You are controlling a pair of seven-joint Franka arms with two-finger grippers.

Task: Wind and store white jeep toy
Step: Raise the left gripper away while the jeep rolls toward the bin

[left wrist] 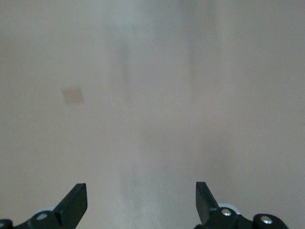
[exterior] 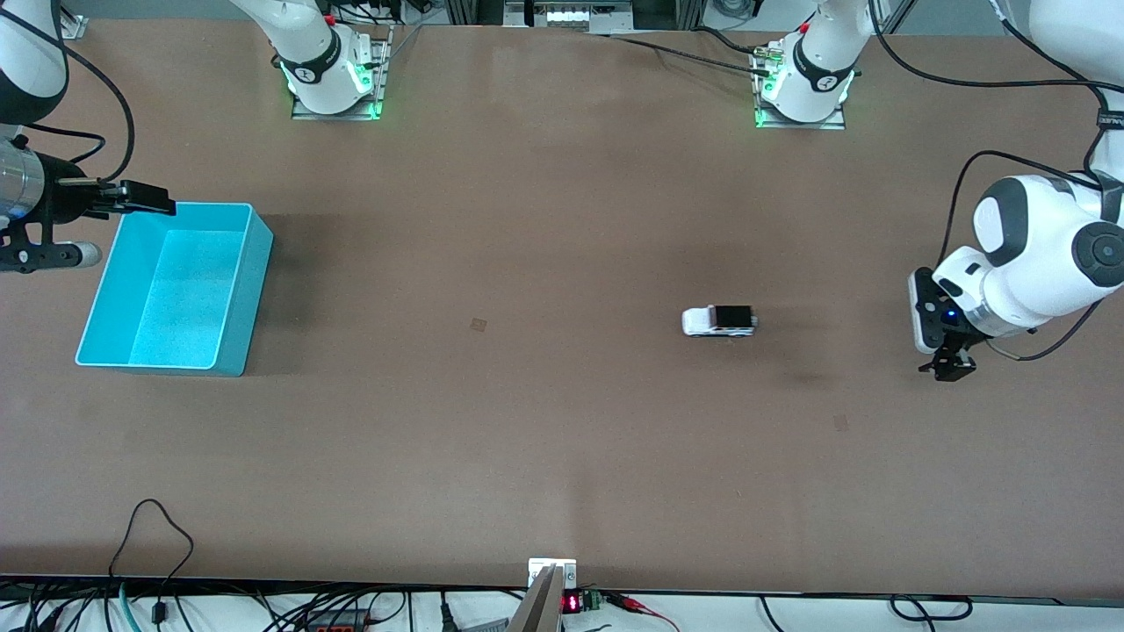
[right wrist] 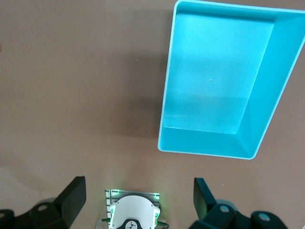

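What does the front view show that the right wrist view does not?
Only the front view shows the white jeep toy on the table toward the left arm's end, and the open left gripper. Both views show the open right gripper with nothing in it. Both show the empty cyan bin, the brown table and the right arm's base.

Both Franka arms hung raised at their own ends of the table, the left gripper (exterior: 947,367) pointing down, the right gripper (right wrist: 138,200) likewise poised, each with its black fingers (left wrist: 74,202) spread wide and holding nothing.
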